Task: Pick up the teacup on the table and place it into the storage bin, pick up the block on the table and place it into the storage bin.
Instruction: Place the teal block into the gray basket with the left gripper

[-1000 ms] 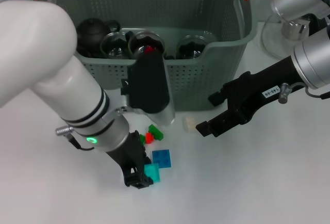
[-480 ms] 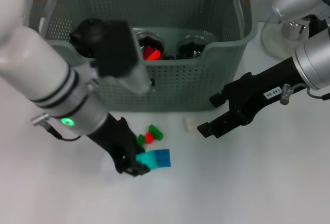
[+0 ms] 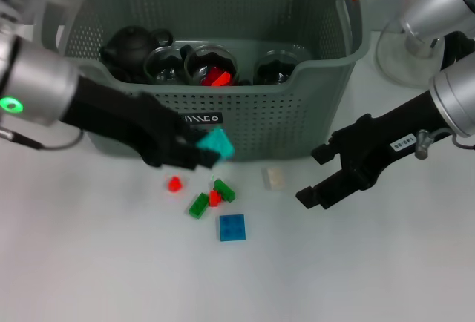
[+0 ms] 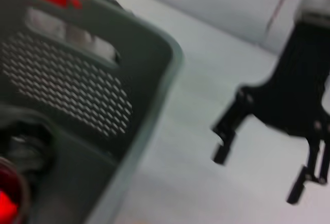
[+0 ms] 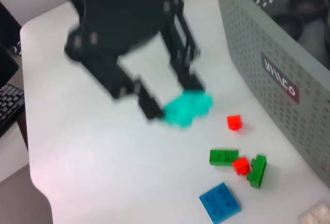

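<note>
My left gripper (image 3: 208, 150) is shut on a teal block (image 3: 216, 144) and holds it in the air just in front of the storage bin's (image 3: 326, 66) front wall, below the rim. The right wrist view shows the same gripper (image 5: 175, 102) with the teal block (image 5: 185, 109) above the table. Three glass teacups (image 3: 211, 64) and a black teapot (image 3: 133, 44) sit inside the bin. My right gripper (image 3: 312, 175) hovers open over the table to the right of the loose blocks, holding nothing.
Loose blocks lie before the bin: a red one (image 3: 174, 183), two green ones (image 3: 198, 205), a small red one (image 3: 214, 198), a blue plate (image 3: 232, 227) and a cream piece (image 3: 273, 178). A round white base (image 3: 415, 51) stands at the back right.
The left gripper has lifted the teal block from beside the blue plate up to the bin's front wall, and the arm has swung out to the left. The right gripper drifted slightly right.
</note>
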Tool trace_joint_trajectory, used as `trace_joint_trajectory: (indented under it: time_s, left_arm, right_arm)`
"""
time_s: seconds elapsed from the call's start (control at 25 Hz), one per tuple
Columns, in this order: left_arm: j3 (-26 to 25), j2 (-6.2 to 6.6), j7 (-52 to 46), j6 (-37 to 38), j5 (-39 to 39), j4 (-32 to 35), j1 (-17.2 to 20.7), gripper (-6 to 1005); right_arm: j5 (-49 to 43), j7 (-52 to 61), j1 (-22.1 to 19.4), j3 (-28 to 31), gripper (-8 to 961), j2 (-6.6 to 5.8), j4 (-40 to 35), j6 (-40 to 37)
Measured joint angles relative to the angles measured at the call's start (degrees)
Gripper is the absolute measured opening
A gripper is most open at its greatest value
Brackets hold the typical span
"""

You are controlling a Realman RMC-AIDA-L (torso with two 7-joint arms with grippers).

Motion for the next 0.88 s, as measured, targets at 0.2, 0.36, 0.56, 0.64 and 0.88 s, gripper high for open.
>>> trace_joint_trajectory:
  time_s: [0.2, 0.36, 0.56, 0.64, 0.88]
  left_arm:
    - [-5.41, 1.93, -0.39, 0.45, -3.78, -0.29, -0.22, 401]
    - [-9.70, 3.12, -1.32, 1.53, -8.14, -0.57, -1.47, 402]
    - [-11.54, 4.86, -3.36, -1.74, -9.33, -1.49, -5.03, 404]
    - [-11.45, 5.83, -3.69, -4.80, -8.76, -3.35, -6.74, 404]
    - [-11.13, 8.22, -4.33, -16.71, -5.18, -12.57, -11.95, 406]
  right_arm:
    - [0.01, -0.96, -0.03, 0.05, 929, -0.64, 2.19, -1.36]
    - [-0.01, -3.02, 0.12, 0.22, 929, -0.85, 5.38, -2.28]
    - [0.05, -5.67, 0.14, 0.66, 928, -0.69, 8.26, -2.32]
    - [0.13, -6.84, 0.27, 0.99, 928, -0.43, 9.21, -1.99]
    - [0.19, -8.25, 0.08, 1.47, 927, 0.31, 9.68, -1.19]
